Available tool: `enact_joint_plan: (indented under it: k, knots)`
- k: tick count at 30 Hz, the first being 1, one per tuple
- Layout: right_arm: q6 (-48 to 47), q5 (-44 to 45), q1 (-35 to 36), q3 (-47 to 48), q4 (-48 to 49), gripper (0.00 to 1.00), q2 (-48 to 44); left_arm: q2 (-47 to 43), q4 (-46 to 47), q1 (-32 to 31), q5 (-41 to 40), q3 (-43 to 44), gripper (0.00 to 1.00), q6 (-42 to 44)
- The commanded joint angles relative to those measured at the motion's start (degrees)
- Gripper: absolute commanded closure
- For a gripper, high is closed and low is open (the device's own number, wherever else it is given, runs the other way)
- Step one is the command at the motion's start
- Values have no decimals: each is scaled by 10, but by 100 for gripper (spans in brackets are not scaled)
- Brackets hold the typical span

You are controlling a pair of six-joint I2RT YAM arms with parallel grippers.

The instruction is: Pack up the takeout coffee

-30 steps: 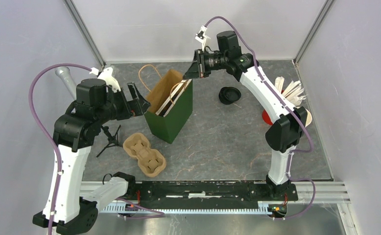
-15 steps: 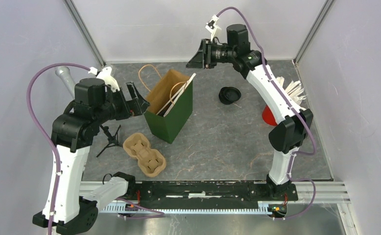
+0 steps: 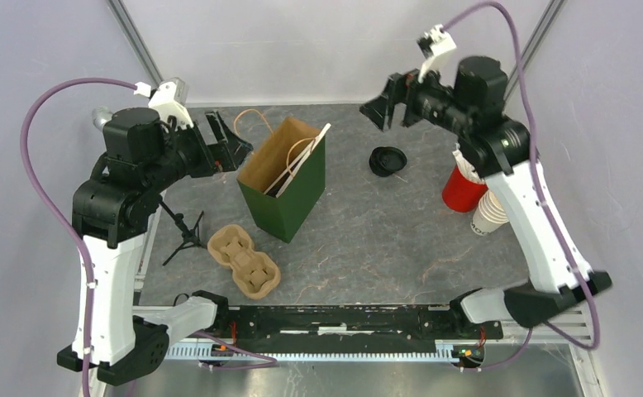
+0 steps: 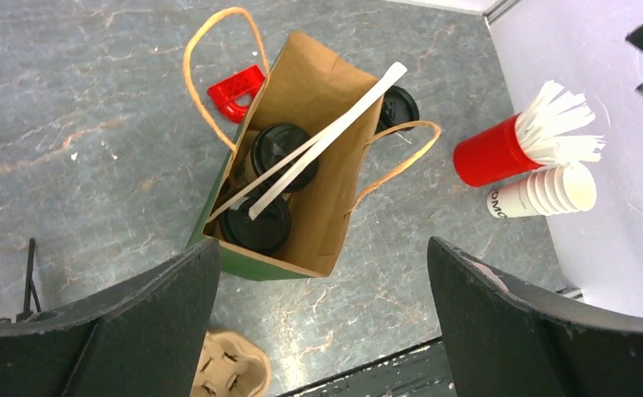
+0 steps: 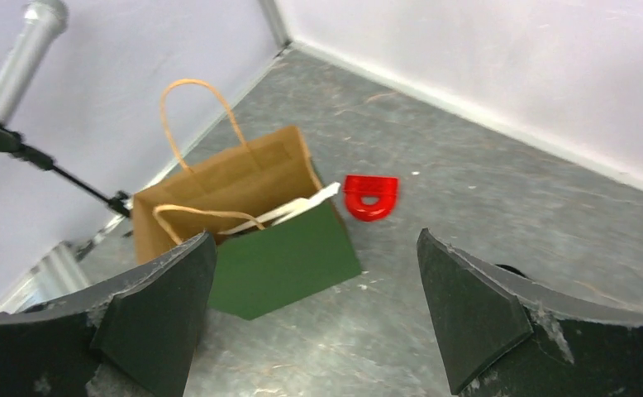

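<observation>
grey marbled tabletop [image 3: 401, 240], pale walls on three sides. the green paper bag [image 3: 289, 203] stands upright left of centre with its mouth open. my left wrist camera looks straight down into it: the takeout coffee is in there, one lidded cup [image 4: 283, 155] toward the far end and a second cup [image 4: 256, 225] at the near end, side by side along the long axis of the mouth. white sticks [image 4: 326, 136] lie slantwise over both lids.

my left fingers [image 3: 234, 145] are spread wide and hold nothing. they hover just beside the bag's far left corner, above the rim. my right fingers [image 3: 378, 109] are also released and empty, raised high and well apart from the bag, off to its far right. the left arm is plainly the nearer one to the cups.

on the tabletop between the bag and the red cup of sticks [image 3: 463, 188] lies a black lid [image 3: 388, 160], nearer my right fingers. i judge that anything more for the bag must go in from above, past the sticks.
</observation>
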Motion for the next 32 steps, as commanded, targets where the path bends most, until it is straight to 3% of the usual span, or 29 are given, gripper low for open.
enact_joint_plan:
  k: [1,7,17,32]
  knots:
    - [-42,118,0,-122,34,2,-100,-2,48,0,41,12,0,37]
    - [10,251,0,-253,55,2,-221,-35,59,-1,74,-21,0,57]
    - [38,258,0,-343,69,2,-297,-130,93,-1,53,-158,0,30]
    - [47,241,0,-339,88,2,-295,-129,111,-1,38,-146,0,28]
